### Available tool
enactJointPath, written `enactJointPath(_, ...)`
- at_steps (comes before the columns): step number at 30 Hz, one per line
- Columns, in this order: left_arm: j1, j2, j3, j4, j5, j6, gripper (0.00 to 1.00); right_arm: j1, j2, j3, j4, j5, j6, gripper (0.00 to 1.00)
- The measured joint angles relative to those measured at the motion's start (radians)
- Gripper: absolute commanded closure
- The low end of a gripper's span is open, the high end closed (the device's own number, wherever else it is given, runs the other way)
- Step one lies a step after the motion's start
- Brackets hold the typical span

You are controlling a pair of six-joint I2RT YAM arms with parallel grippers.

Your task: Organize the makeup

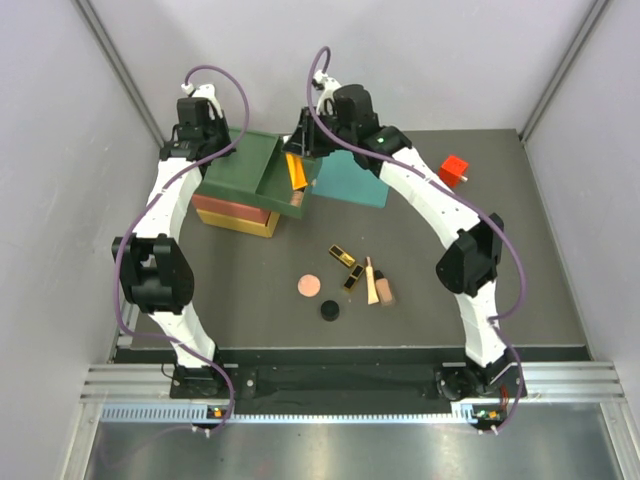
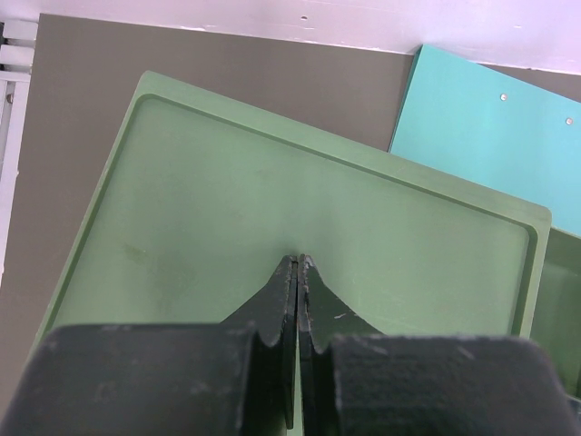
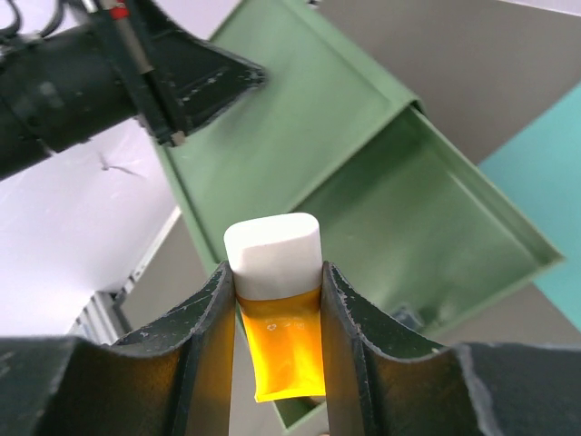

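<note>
The right jaws pinched the orange tube [image 3: 280,354] just below its white cap and held it above the open drawer [image 3: 427,209] that stuck out of the green box [image 1: 238,165]. The left jaws were pressed together on nothing, poised over the flat top of the green box. Some other makeup already lay in the drawer, and the rest lay on the worktop [image 1: 500,280], nearer the arm bases than the green box and well apart from it. There a black-and-gold case [image 1: 343,256] lay just beside a second black-and-gold case [image 1: 353,278]. A pink disc [image 1: 308,286] and a small black jar [image 1: 329,311] were near them. A beige tube [image 1: 372,283] lay alongside a brown tube [image 1: 387,290], perhaps touching, though they were too small to be sure. A teal mat [image 1: 350,182] lay just right of the green box, with a red cube [image 1: 455,170] further right.
</note>
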Motion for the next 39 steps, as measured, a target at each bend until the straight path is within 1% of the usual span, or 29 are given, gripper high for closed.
enactJointPath(2, 0.000, 0.000, 0.000, 0.000, 0.002, 0.000, 1.00, 0.005, 0.005, 0.000, 0.018, -0.015, 0.015, 0.93)
enactJointPath(6, 0.000, 0.000, 0.000, 0.000, 0.003, 0.000, 1.00, 0.013, 0.017, 0.000, 0.049, -0.031, 0.040, 0.87)
enactJointPath(8, 0.000, 0.000, -0.001, 0.000, 0.003, 0.000, 1.00, 0.018, 0.024, 0.000, 0.056, -0.035, 0.049, 0.77)
enactJointPath(11, 0.000, 0.000, -0.001, 0.000, 0.003, 0.001, 1.00, 0.029, 0.036, 0.000, 0.069, -0.035, 0.057, 0.70)
enactJointPath(12, 0.000, 0.000, -0.001, 0.000, 0.003, 0.003, 1.00, 0.034, 0.038, -0.001, 0.072, -0.035, 0.057, 0.66)
enactJointPath(13, 0.000, 0.000, -0.001, 0.000, 0.003, 0.003, 1.00, 0.038, 0.039, -0.004, 0.073, -0.033, 0.057, 0.64)
enactJointPath(14, 0.000, 0.000, -0.001, 0.000, 0.003, 0.003, 1.00, 0.042, 0.039, -0.005, 0.074, -0.030, 0.056, 0.60)
enactJointPath(17, 0.000, 0.000, -0.001, 0.000, 0.003, 0.004, 1.00, 0.054, 0.039, -0.009, 0.089, -0.017, 0.052, 0.54)
enactJointPath(19, 0.000, 0.000, -0.001, 0.000, 0.003, 0.005, 1.00, 0.061, 0.039, -0.010, 0.091, -0.003, 0.048, 0.48)
enactJointPath(22, 0.000, 0.000, -0.001, 0.000, 0.004, 0.006, 1.00, 0.064, 0.039, -0.010, 0.092, 0.018, 0.046, 0.45)
enactJointPath(24, 0.000, 0.000, -0.001, 0.001, 0.006, 0.010, 1.00, 0.064, 0.039, -0.010, 0.091, 0.040, 0.042, 0.38)
enactJointPath(29, 0.000, 0.000, -0.001, 0.000, 0.010, 0.013, 1.00, 0.064, 0.037, -0.010, 0.089, 0.094, 0.026, 0.35)
enactJointPath(33, 0.000, 0.000, -0.001, 0.000, 0.010, 0.014, 1.00, 0.064, 0.011, -0.019, 0.062, 0.137, -0.005, 0.29)
enactJointPath(37, 0.000, 0.000, -0.001, 0.000, 0.011, 0.014, 1.00, 0.064, -0.068, -0.058, -0.010, 0.198, -0.069, 0.27)
enactJointPath(39, 0.000, 0.000, 0.000, 0.000, 0.011, 0.014, 1.00, 0.064, -0.144, -0.116, -0.060, 0.231, -0.111, 0.26)
